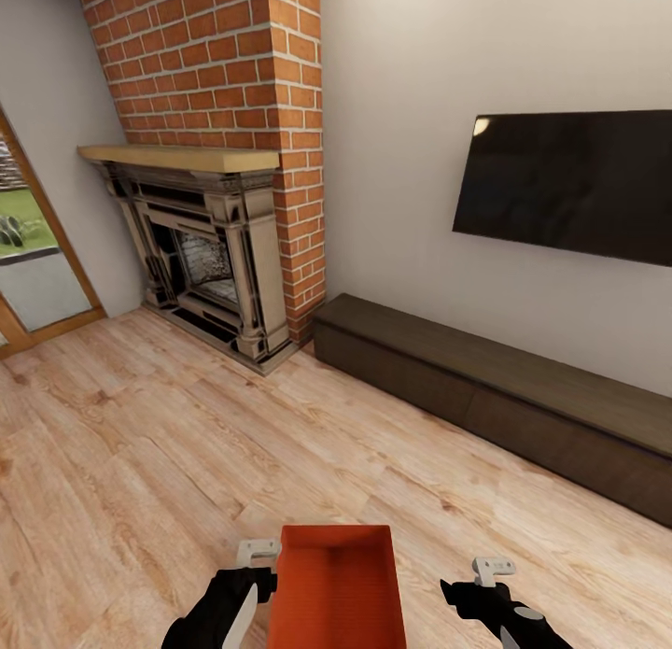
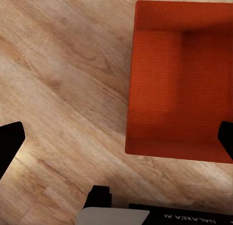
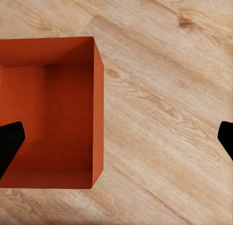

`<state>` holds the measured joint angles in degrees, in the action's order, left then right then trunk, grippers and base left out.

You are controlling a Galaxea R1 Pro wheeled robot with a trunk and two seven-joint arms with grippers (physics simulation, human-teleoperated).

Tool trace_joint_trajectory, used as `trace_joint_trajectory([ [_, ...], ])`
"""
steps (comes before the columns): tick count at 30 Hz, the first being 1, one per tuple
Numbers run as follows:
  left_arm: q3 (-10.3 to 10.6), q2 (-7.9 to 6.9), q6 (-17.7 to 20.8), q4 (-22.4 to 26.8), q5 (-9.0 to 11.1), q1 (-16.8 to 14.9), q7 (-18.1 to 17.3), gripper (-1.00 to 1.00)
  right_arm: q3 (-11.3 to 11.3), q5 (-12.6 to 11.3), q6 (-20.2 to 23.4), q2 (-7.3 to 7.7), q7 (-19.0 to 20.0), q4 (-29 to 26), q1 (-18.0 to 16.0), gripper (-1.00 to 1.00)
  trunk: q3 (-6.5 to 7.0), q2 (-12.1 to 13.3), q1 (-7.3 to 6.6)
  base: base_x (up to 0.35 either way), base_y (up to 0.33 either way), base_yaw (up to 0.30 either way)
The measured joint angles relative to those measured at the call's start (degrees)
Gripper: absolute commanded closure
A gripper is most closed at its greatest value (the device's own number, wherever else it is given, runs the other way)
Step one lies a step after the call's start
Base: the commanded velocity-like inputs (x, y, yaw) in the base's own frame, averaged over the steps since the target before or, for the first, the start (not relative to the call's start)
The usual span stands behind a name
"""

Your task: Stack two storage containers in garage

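One orange-red storage container [image 1: 341, 588] sits between the two arms, low in the head view, above the light wood plank floor [image 1: 140, 444] of the living room. The left tool [image 1: 250, 574] is just beside the container's left wall and the right tool [image 1: 485, 584] stands apart from its right wall. This reads as a two-sided approach: the box is wide and thin-walled, so flanking it from both sides suits a squeeze or a rim grasp. Both wrist views look down into the open, lidless box, with dark fingertips at the picture edges spread wide, so each tool appears released and grasps nothing. Whether the left tool touches the wall I cannot tell.

Beyond stand the brick chimney [image 1: 243, 61], the grey fireplace [image 1: 210, 257], the black TV [image 1: 569, 182] and the long dark cabinet [image 1: 485, 397].

The left wrist view shows inverted lettering on the arm, reading "GALAXEA AI" [image 2: 190, 219].
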<state>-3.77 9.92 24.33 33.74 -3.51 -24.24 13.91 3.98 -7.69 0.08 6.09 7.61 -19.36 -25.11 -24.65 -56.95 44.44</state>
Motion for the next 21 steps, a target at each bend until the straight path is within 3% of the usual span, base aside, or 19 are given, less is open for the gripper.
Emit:
trace_joint_trajectory([
  [21,-0.1,0.0,0.3,-0.2,0.0,0.0,0.2,-1.0,0.3,0.3,0.0,-0.09,0.8,-0.1,0.0,-1.0,-3.77,-8.4,4.61,0.0,0.0,0.0],
])
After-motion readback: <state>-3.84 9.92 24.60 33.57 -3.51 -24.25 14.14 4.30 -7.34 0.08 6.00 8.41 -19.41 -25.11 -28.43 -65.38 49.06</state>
